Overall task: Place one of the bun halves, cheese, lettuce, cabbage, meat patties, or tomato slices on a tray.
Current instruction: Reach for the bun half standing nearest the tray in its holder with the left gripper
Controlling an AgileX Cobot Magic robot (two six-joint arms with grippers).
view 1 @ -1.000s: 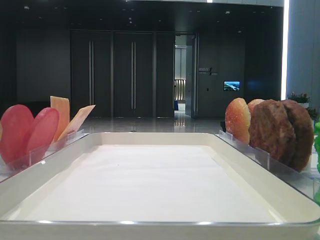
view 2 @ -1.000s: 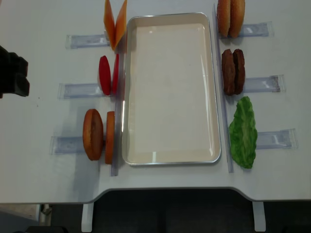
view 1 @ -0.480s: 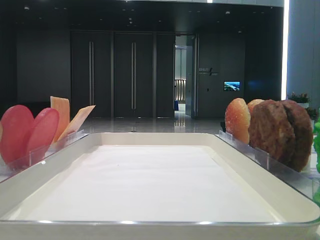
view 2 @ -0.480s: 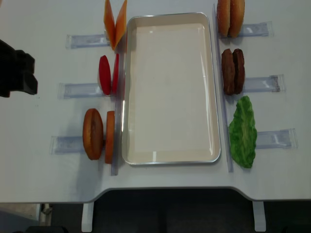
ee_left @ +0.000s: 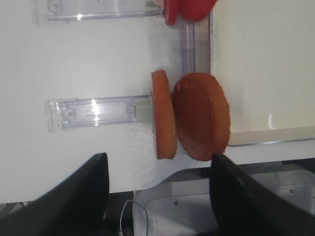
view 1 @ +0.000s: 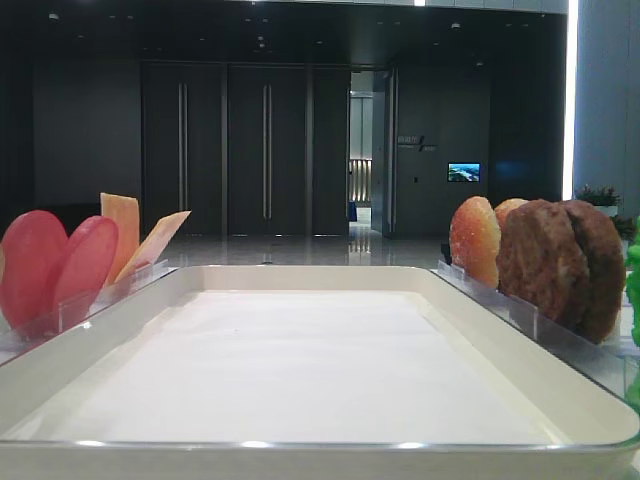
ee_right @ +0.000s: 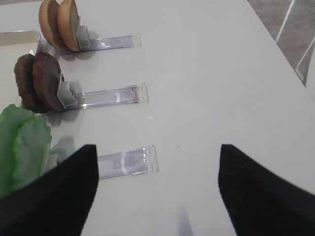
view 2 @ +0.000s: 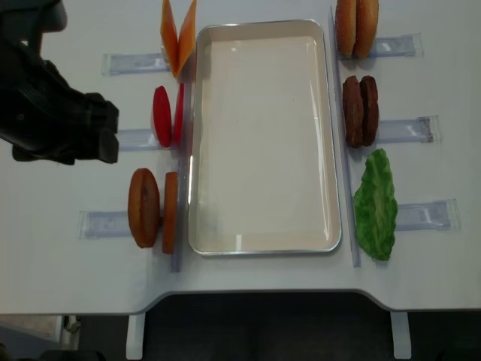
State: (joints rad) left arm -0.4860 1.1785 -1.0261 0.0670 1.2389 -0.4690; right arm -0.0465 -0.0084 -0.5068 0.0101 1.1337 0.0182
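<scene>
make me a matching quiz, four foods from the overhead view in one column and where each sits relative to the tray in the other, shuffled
Things:
1. cheese
2. tomato slices
3. meat patties
4. lettuce

Places, beside the tray in the overhead view:
A. right side, middle rack
B. left side, top rack
C. right side, bottom rack
D. left side, middle rack

Pairs: 1-B, 2-D, 3-A, 4-C

The tray (view 2: 263,30) is white, the meat patties (view 2: 361,110) dark brown, the tomato slices (view 2: 162,116) pinkish-red. Cheese (view 2: 178,37) is orange-yellow, lettuce (view 2: 376,204) green. The bun halves (view 2: 144,207) look golden-brown, their faces seemingly paler.
</scene>
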